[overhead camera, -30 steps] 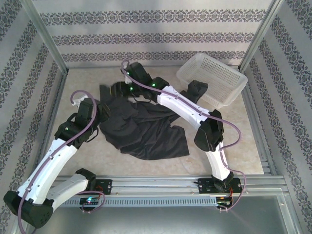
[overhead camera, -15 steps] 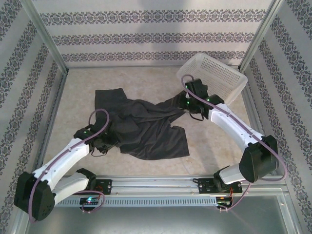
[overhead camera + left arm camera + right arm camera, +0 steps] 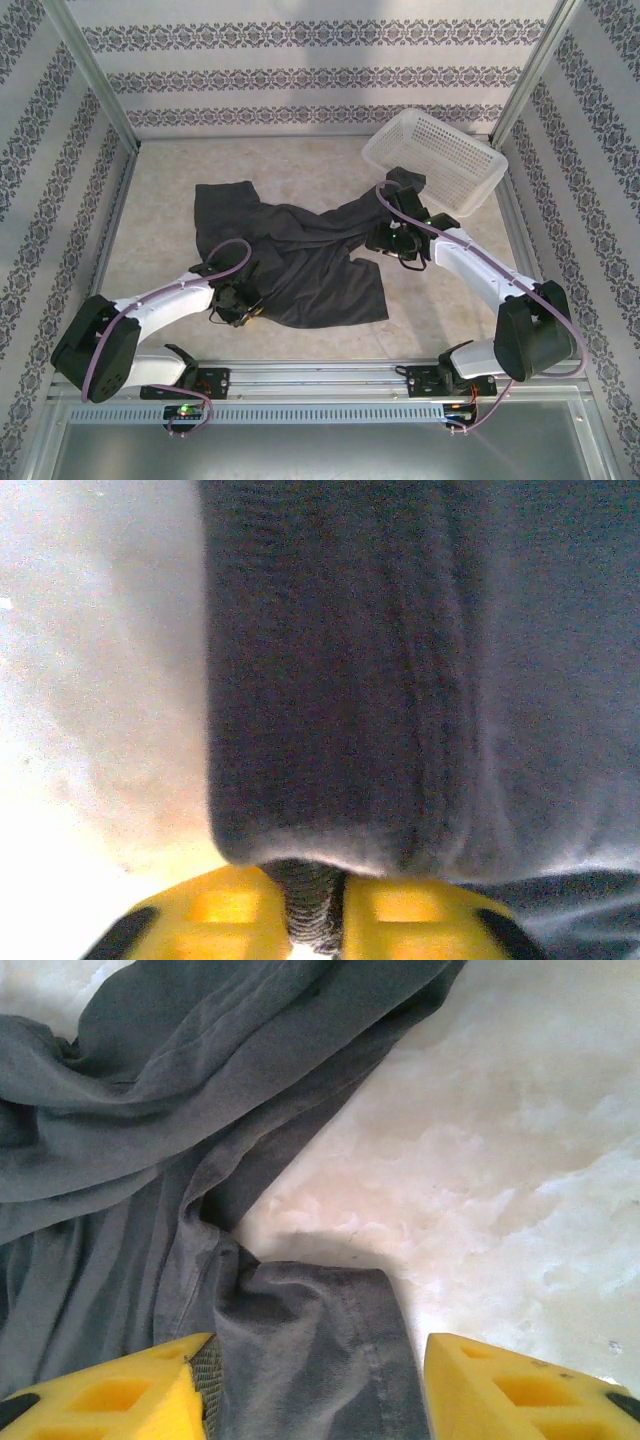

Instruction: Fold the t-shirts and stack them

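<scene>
— Where is the cloth now?

— On the table [image 3: 300, 165]. The dark grey t-shirt [image 3: 300, 250] lies crumpled in the middle, not folded, with one end over the edge of the white basket [image 3: 440, 150] in the far right corner. Both lie as they did half a second ago.

— And the arms?

— The left arm has folded lower toward the near edge, and the left gripper [image 3: 243, 300] now sits at the shirt's near left edge. The right gripper [image 3: 385, 240] has also come a little nearer, at the shirt's right edge.

— From above I cannot read the jaws.

— The wrist cameras show them. On the left, the yellow fingers [image 3: 210, 920] stand almost together, with a fold of the shirt pinched between them. On the right, the fingers [image 3: 100, 1395] stand wide apart. A hemmed corner of the cloth lies between them on the table, not clamped.
</scene>
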